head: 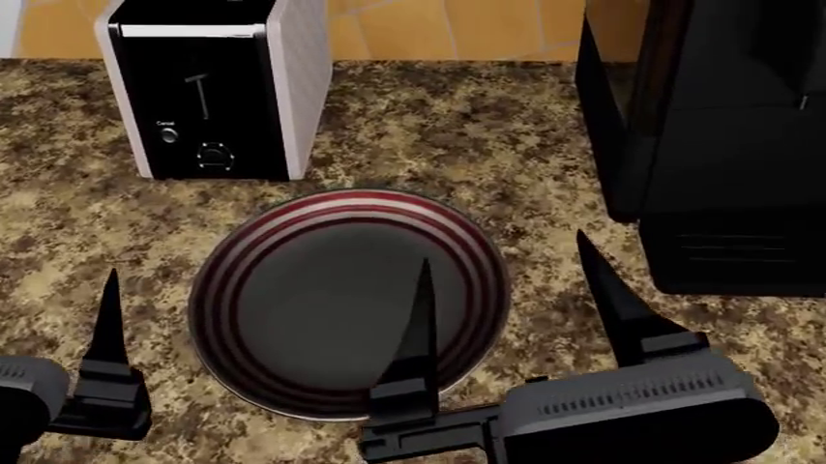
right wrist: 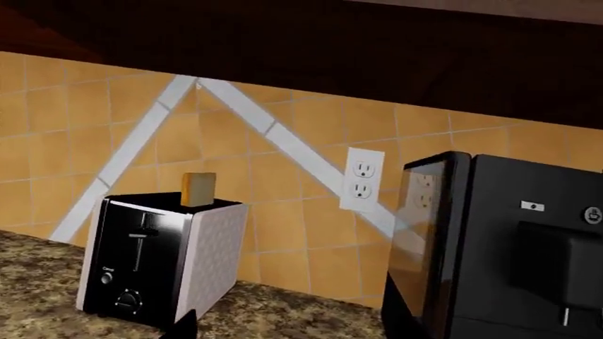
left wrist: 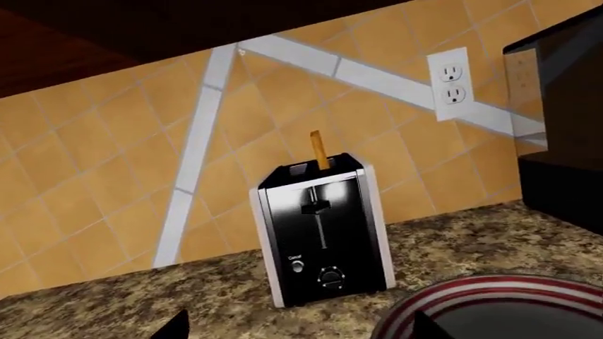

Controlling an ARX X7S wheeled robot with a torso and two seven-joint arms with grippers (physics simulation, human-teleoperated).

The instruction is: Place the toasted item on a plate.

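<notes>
Toasted item (right wrist: 198, 189): seen upright in a slot of the toaster (head: 213, 92), its upper part standing clear of the top. Toaster: set on the speckled counter (head: 516, 145) against the tiled wall. Plate (head: 246, 251): laid flat on the counter just in front of the toaster, nothing on it. Right gripper (head: 510, 290): fingers spread wide above the plate's near edge, nothing held. Left gripper (head: 110, 333): both fingertips are shown, spread wide apart. Black appliance (head: 710, 145): stood beside the plate.

Toasted item (left wrist: 320, 150): lower part hidden inside toaster (left wrist: 323, 233) slot;
Plate (left wrist: 499, 307): cut off by left wrist frame edge;
Left gripper (head: 77, 387): both fingertips show
</notes>
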